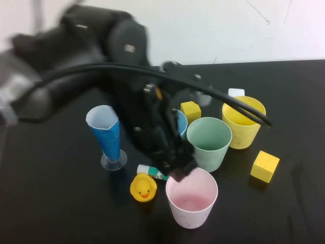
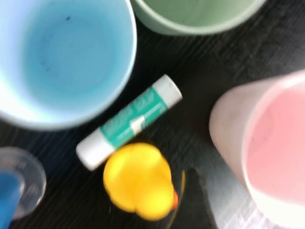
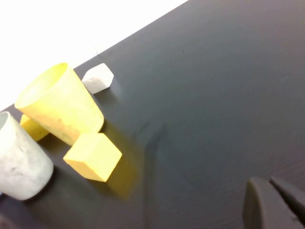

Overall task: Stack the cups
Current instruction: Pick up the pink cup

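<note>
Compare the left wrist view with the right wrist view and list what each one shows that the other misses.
Only the left wrist view shows the blue cup, pink cup, glue stick and rubber duck; the left gripper hangs by the pink cup's rim.

Only the right wrist view shows the yellow cup, a yellow block, a white block and the right gripper, shut over bare table.

Both show the mint green cup and the black table.

We see matt, faintly speckled plastic in the pink cup (image 1: 192,198), green cup (image 1: 209,142) and yellow cup (image 1: 244,121). The duck (image 1: 143,187) looks like smooth, glossy rubber. The tabletop (image 1: 61,203) is dark with a fine woodgrain texture.
</note>
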Controlling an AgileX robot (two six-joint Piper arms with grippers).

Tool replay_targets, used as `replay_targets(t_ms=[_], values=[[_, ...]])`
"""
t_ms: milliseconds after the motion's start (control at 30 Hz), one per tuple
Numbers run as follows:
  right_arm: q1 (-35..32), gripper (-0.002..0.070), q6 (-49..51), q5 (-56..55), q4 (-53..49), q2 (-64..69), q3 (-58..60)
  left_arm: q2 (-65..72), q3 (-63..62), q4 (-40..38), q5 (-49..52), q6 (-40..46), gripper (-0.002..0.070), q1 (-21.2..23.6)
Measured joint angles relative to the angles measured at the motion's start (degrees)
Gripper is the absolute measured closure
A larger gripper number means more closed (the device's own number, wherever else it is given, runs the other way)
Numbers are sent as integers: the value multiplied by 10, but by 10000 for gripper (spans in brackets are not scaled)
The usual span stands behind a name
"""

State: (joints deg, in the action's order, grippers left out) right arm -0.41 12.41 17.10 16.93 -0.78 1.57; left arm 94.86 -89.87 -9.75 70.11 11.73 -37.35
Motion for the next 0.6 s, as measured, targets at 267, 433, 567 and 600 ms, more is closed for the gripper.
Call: replay_targets(t_ms=[267,433,567,600], values=[[0,679,-17,0,0,0,0,81,-21,4,2,-6,209,-13],[0,679,-23,0,0,0,0,99,-21,13,2,-9,480,-13],[0,679,-23,-1,0,0,0,93,-23,14,2,-7,634,-13],[0,679,-23,-1,0,0,0,85,-25,14,2,-7,649,-13]])
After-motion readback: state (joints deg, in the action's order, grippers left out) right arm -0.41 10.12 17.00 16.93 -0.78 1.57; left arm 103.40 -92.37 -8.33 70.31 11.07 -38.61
